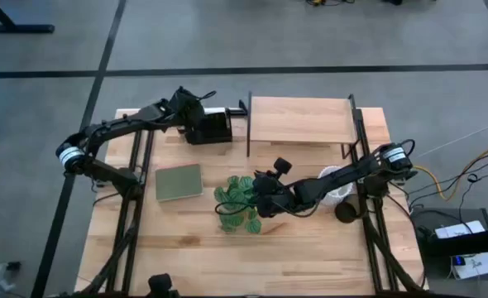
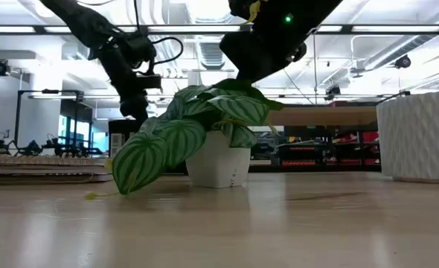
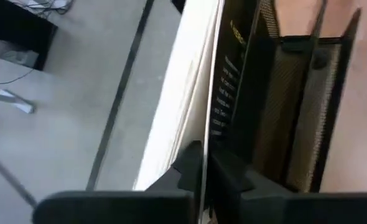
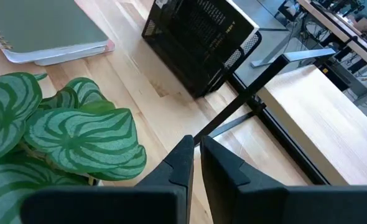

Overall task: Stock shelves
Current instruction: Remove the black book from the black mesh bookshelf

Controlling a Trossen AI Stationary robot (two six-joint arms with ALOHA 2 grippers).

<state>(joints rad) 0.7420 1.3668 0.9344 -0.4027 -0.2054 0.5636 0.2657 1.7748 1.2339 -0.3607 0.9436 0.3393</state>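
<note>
Overhead, table [image 1: 186,240] carries shelves [image 1: 300,121] at upper centre; left gripper [image 1: 196,112] clamps a book [image 1: 217,111] in the rack [image 1: 209,129] upper left. Right gripper [image 1: 260,189], fingers together, hovers over the plant [image 1: 237,204]. Low view: plant [image 2: 197,134] mid-frame.

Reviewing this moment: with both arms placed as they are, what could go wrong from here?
1. The left gripper pinches a thin book by its cover edge beside the black mesh rack. The book could slip or its pages splay.
2. The right gripper hangs just above the potted plant, fingers together. A careless descent could crush leaves or tip the white pot.
</note>
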